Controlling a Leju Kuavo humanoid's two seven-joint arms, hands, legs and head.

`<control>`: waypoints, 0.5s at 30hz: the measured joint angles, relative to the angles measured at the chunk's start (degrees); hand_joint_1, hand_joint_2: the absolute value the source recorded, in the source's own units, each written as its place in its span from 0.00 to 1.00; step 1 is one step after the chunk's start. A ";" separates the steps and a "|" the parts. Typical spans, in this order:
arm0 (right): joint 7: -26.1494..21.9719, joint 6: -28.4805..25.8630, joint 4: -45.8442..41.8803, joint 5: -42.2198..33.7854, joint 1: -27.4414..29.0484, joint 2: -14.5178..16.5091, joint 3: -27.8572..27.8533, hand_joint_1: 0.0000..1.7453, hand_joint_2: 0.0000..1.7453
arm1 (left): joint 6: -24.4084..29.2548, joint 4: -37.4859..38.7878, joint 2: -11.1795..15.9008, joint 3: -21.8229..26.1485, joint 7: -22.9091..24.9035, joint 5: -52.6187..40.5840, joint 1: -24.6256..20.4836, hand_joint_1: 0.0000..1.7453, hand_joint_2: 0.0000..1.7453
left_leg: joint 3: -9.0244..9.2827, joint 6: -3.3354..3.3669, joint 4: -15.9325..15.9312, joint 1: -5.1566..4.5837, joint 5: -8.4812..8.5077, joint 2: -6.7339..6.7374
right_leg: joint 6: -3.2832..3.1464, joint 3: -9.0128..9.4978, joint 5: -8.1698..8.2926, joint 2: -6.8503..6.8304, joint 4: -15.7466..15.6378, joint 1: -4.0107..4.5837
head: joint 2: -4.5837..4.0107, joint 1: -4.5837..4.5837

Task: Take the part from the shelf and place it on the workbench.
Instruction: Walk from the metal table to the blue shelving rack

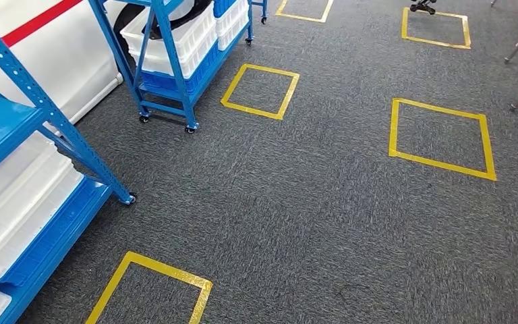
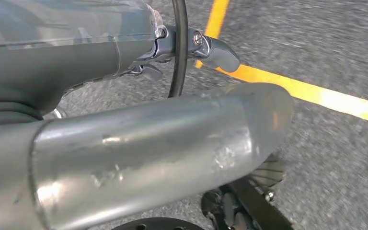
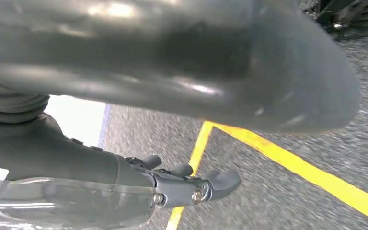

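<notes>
Head view: I'm looking down at grey carpet (image 1: 310, 223) with the near blue shelf (image 1: 54, 121) at the frame's left edge, white bins (image 1: 13, 202) stacked on its lower levels. A second blue shelf on casters (image 1: 168, 74) stands beyond the near shelf, and yellow tape squares (image 1: 260, 91) mark the floor out past it. I can't pick out the part anywhere. My guess is it sits in or on the near shelf, but nothing here confirms which level or bin. Left wrist view: the left hand (image 2: 139, 52) hangs over the carpet, its fingers (image 2: 218, 52) stretched out and apart with nothing between them. A thin black cable (image 2: 179, 48) crosses in front of them; it looks like rig wiring, not something gripped. A yellow tape line (image 2: 316, 93) runs under the hand. Right wrist view: the right hand (image 3: 172, 184) is the same, with fingers (image 3: 223, 182) spread and empty above another tape line (image 3: 292, 163). Progress as I read it — effectively zero: nothing picked, nothing carried, no placement. What's left is everything: square up to the near shelf, find the part, grasp it, carry it to the workbench and set it down. Next I'd turn toward the near shelf to bring its levels into frame — can't plan a reach from this angle.
</notes>
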 joint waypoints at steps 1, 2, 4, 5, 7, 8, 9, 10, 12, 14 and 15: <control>0.01 0.01 0.00 0.08 -0.03 -0.04 -0.01 0.00 0.00 | 0.01 0.00 0.03 0.00 0.07 0.09 0.07 0.00 0.00 | 1.82 -0.15 -3.48 0.15 2.00 0.72 | 0.22 0.17 -0.29 -0.67 0.20 -0.08 | 0.00 -0.01; 0.01 0.02 0.00 0.13 -0.02 -0.04 -0.01 0.00 0.00 | 0.01 0.00 0.05 0.00 0.10 0.18 0.05 0.00 0.00 | 3.68 -0.15 -7.04 0.09 3.44 1.77 | 0.54 0.36 -0.63 -1.29 0.42 -0.06 | 0.00 -0.01; 0.01 0.03 0.00 0.19 -0.04 -0.04 -0.03 0.00 0.00 | 0.02 0.00 0.09 0.00 0.13 0.32 -0.03 0.00 0.00 | 5.86 0.51 -11.36 -0.19 4.75 2.93 | 1.31 0.66 -1.20 -2.38 0.80 0.05 | 0.00 0.01; 0.00 0.03 0.00 0.19 -0.16 -0.04 -0.04 0.00 0.00 | 0.02 0.00 0.12 0.00 0.14 0.36 -0.01 0.00 0.00 | 5.89 0.98 -11.72 -0.43 4.60 2.86 | 1.68 0.77 -1.33 -2.85 0.85 0.14 | 0.00 0.02; -0.01 0.03 0.00 0.21 -0.62 -0.04 -0.04 0.00 0.00 | 0.02 0.02 0.20 0.00 0.17 0.40 0.21 0.00 0.00 | 5.82 1.88 -11.99 -0.47 4.84 1.75 | 2.32 1.06 -1.53 -3.39 0.89 -0.02 | 0.00 0.01; -0.01 0.03 0.00 0.21 -0.77 -0.04 -0.04 0.00 0.00 | 0.02 0.03 0.22 0.00 0.19 0.41 0.26 0.00 0.00 | 5.94 2.25 -12.26 -0.43 5.00 1.26 | 2.60 1.05 -2.01 -2.64 1.37 -0.16 | 0.00 0.01; -0.01 0.03 0.00 0.22 -0.83 0.04 -0.04 0.00 0.00 | 0.02 0.04 0.23 0.00 0.20 0.42 0.23 0.00 0.00 | 6.09 2.66 -12.54 -0.34 5.22 0.77 | 2.78 0.48 -3.11 -1.27 2.88 -0.35 | 0.00 0.01; -0.01 0.03 0.00 0.22 -0.76 0.21 -0.04 0.00 0.00 | 0.02 0.04 0.22 0.00 0.20 0.42 0.12 0.00 0.00 | 6.20 3.01 -12.72 -0.30 5.41 0.29 | 2.88 -0.74 -4.73 0.41 5.60 -0.50 | 0.00 0.01; 0.00 0.03 0.00 0.22 -0.56 0.64 -0.05 0.00 0.00 | 0.02 0.04 0.24 0.00 0.21 0.42 -0.02 0.00 0.00 | 6.01 3.38 -12.74 -0.47 5.57 -0.84 | 2.85 -4.57 -8.10 2.80 13.04 -0.59 | 0.00 0.02; 0.01 0.03 0.00 0.22 -0.36 0.89 -0.07 0.00 0.00 | 0.03 0.04 0.27 0.00 0.21 0.41 -0.03 0.00 0.00 | 5.99 3.45 -12.68 -0.62 5.60 -2.31 | 2.78 -6.92 -8.24 3.28 16.71 -0.60 | 0.00 0.02; 0.01 0.03 0.00 0.22 -0.30 0.93 -0.07 0.00 0.00 | 0.02 0.04 0.28 0.00 0.21 0.41 -0.02 0.00 0.00 | 6.05 3.44 -12.62 -0.66 5.59 -3.12 | 2.66 -6.73 -6.71 3.46 15.59 -0.61 | 0.00 0.02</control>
